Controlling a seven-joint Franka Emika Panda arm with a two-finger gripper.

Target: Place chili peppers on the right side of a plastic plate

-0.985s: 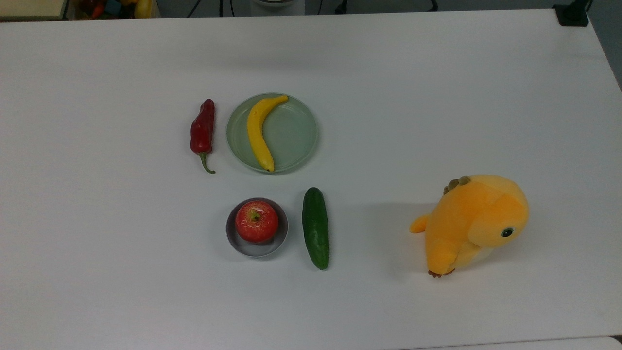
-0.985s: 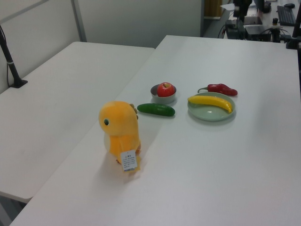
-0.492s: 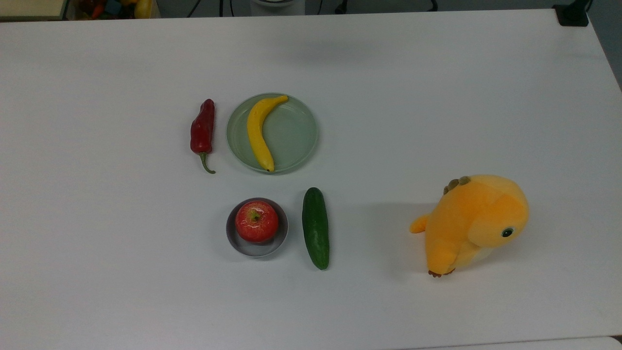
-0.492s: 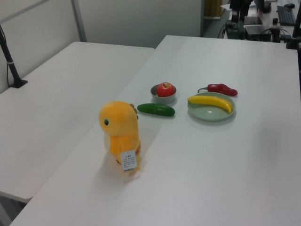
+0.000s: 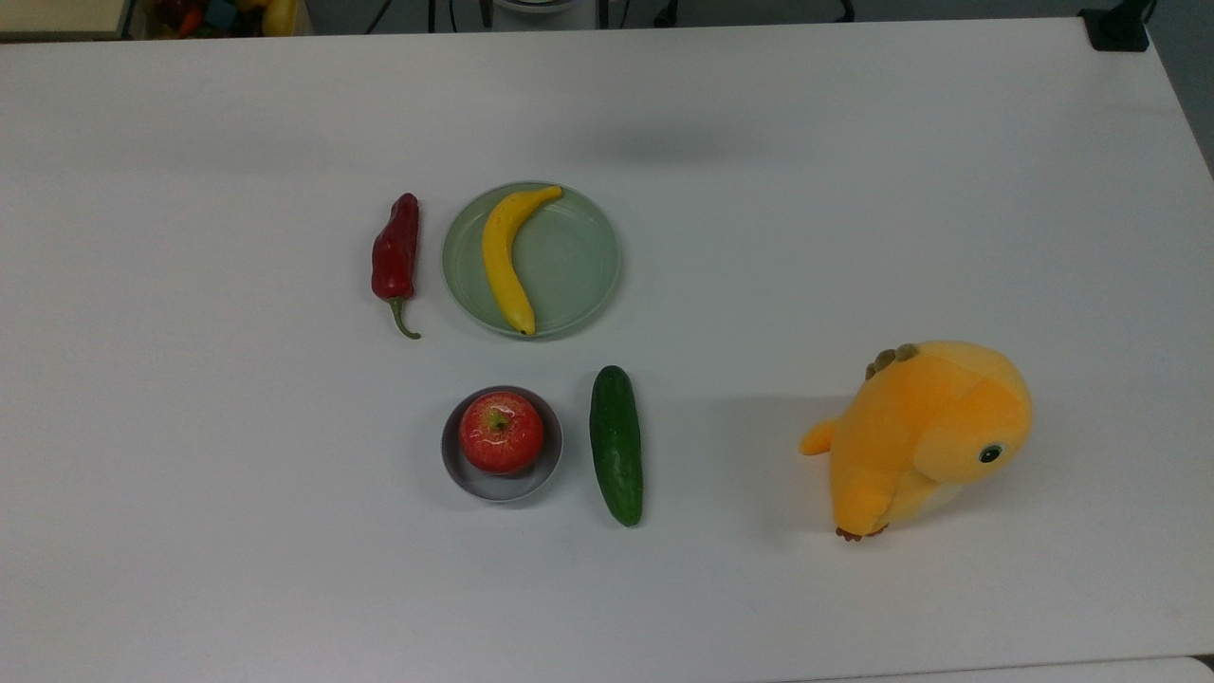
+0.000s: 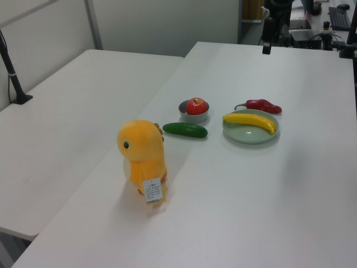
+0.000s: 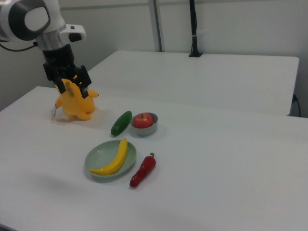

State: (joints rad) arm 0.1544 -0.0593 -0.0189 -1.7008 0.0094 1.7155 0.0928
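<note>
Top view: the chili [image 5: 395, 249] lies just beside the top view's left rim of the plastic plate [image 5: 579, 261], not touching it; bare table [image 5: 854, 190] spreads beyond.

Left view: the pincer [image 6: 268, 40] hangs high, well behind the chili [image 6: 263, 105].

Right view: the pincer [image 7: 72, 85] hangs spread open and empty; the chili [image 7: 143, 170] is well apart, toward the right view's lower right.

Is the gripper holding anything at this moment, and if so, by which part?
Nothing is held. The gripper hangs open in the air, while the chili lies untouched beside the plate.
</note>
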